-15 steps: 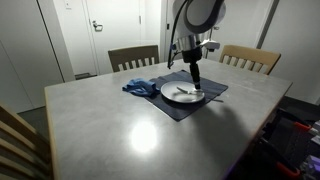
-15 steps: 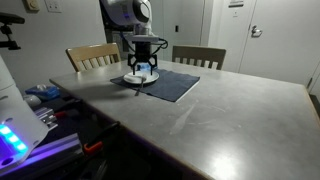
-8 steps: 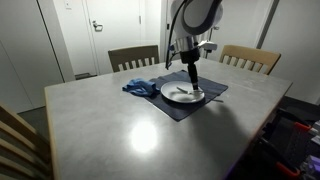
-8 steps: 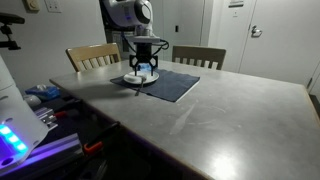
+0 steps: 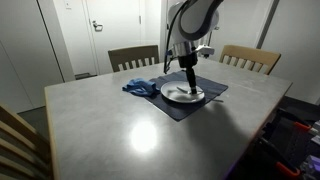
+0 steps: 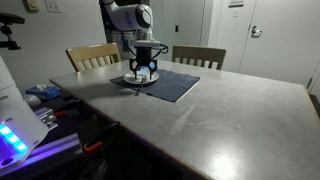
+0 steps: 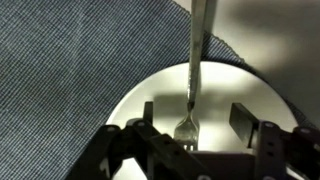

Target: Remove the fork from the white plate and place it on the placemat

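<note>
Fork (image 7: 192,80) seen lying flat on white plate (image 7: 140,95), handle carried out past plate rim. Fingers (image 7: 246,122) held apart, lowered either side of tines, no contact with fork seen. Plate set on placemat (image 7: 70,60) on table (image 5: 120,130). Crumpled blue napkin (image 5: 138,87) laid just beside plate.

The arm (image 5: 190,18) is made of smooth, rounded white shells with darker grey bands at the joints, as both exterior views show. Below the last white segment sits a black wrist section, and a small pale block (image 5: 206,47) juts from its right side in an exterior view. The tool (image 5: 189,86) is black throughout. In the wrist view its fingers (image 7: 246,118) are flat, dark rectangular pads carried on angular black links with round pivot pins.
</note>
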`<state>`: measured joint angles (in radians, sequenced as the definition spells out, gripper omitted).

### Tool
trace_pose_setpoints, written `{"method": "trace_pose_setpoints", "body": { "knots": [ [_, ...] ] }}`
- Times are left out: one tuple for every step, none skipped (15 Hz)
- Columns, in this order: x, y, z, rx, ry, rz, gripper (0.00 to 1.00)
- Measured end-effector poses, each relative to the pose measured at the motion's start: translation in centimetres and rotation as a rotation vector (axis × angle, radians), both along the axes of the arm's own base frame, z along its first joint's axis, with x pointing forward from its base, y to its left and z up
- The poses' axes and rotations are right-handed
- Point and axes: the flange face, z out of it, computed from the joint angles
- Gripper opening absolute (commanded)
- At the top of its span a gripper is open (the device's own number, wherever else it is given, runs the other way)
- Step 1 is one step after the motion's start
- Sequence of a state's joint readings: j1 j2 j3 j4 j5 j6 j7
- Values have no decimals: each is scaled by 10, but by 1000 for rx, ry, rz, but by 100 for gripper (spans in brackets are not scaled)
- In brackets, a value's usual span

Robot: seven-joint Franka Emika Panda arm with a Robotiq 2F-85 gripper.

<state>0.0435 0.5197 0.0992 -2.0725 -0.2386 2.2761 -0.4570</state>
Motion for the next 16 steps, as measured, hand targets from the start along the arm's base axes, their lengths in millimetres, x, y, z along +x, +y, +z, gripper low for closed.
{"method": "trace_pose_setpoints", "body": {
  "knots": [
    [0,0,-1,0,2,0,77],
    [-1,0,-3,0,5,1,77],
    [-1,1,-5,0,8,1,75],
    [-2,1,-7,0,11,1,75],
    [-2,1,-7,0,13,1,72],
    [-2,1,-8,0,13,1,72],
    [-2,1,-8,0,14,1,69],
    [-2,1,-8,0,14,1,70],
    [-2,1,-8,0,14,1,67],
    [-2,0,-8,0,14,1,67],
    [-2,1,-8,0,14,1,64],
    [-2,1,-8,0,13,1,64],
    [-2,1,-8,0,13,1,59],
    [-2,1,-8,0,13,1,58],
    [-2,1,-8,0,13,1,54],
    [-1,1,-7,0,12,1,48]
  ]
}}
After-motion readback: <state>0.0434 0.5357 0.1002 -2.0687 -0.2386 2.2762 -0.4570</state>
